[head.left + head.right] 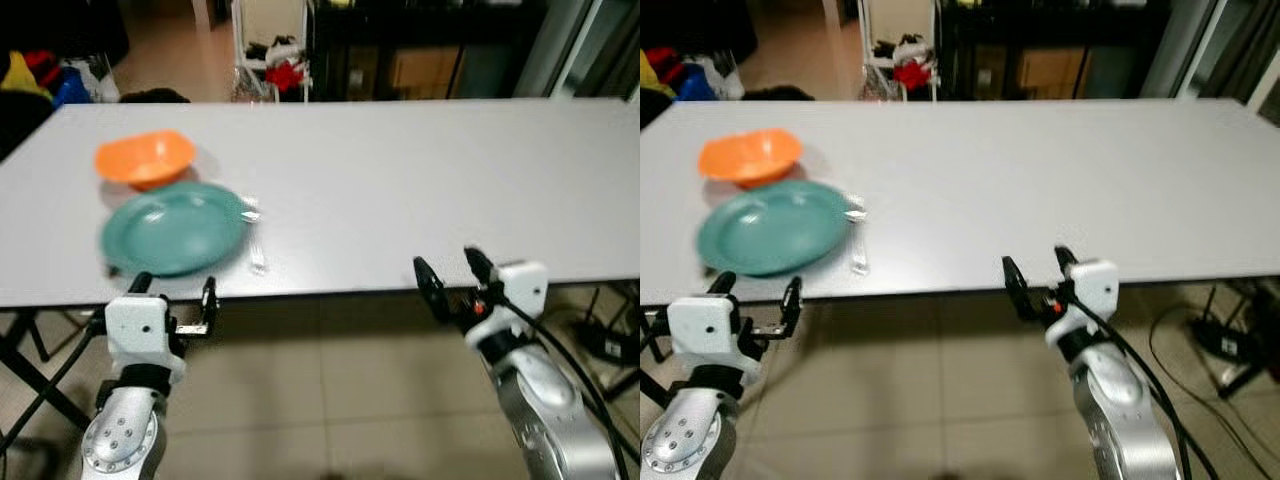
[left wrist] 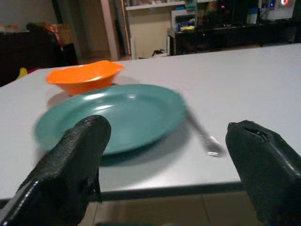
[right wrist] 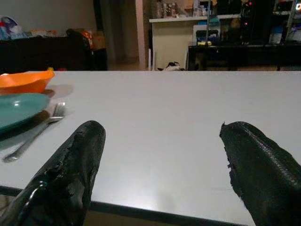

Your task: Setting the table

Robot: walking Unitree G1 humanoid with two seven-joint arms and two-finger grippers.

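Note:
A teal plate (image 1: 176, 228) lies on the white table (image 1: 400, 190) near its front left edge. An orange bowl (image 1: 146, 157) sits just behind the plate. A silver fork (image 1: 255, 240) lies along the plate's right side. My left gripper (image 1: 176, 297) is open, held above the table's front edge in front of the plate (image 2: 117, 115). My right gripper (image 1: 452, 280) is open too, at the front edge near the middle, with nothing between its fingers. In the right wrist view the fork (image 3: 35, 132) lies off to the side, by the plate (image 3: 19, 109).
The table's middle and right are bare. Dark shelving (image 1: 420, 50) and a white rack with red items (image 1: 275, 60) stand behind the table. Black cables (image 1: 600, 335) lie on the tiled floor at the right. A black table leg (image 1: 30, 370) crosses under the left.

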